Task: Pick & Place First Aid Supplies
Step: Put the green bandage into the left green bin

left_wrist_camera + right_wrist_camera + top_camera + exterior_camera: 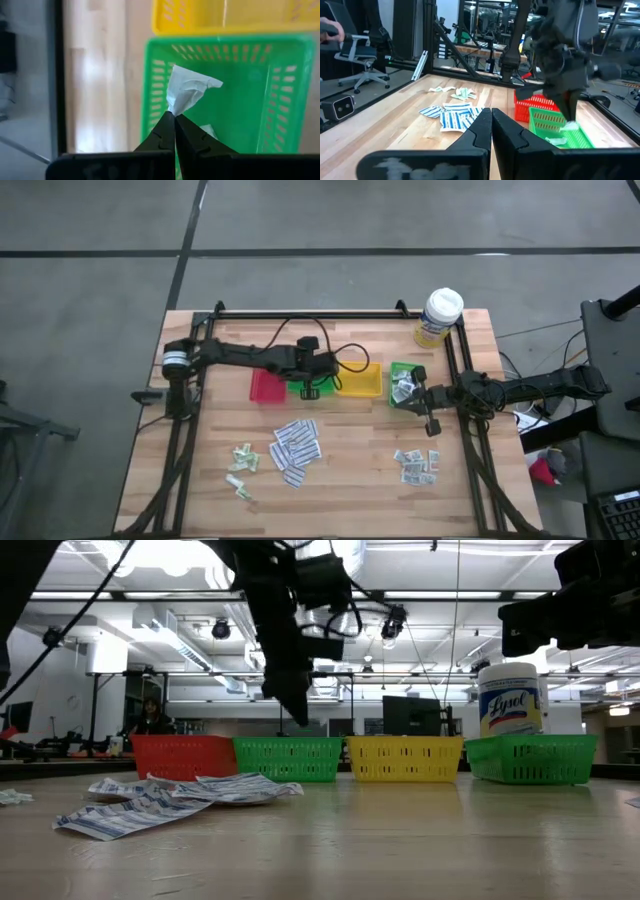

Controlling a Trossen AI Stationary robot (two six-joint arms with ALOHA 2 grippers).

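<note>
Left gripper [174, 116], frame centre, pinches 1 pale sachet [189, 90] over the green tray [280, 130]; next, release it.

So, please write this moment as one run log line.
left gripper: shut on sachet | over green tray | right gripper: shut, empty

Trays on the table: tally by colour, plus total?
Red tray: 1
Green trays: 2, one beside the red, one at the row's right end
Yellow tray: 1
Total: 4
</note>
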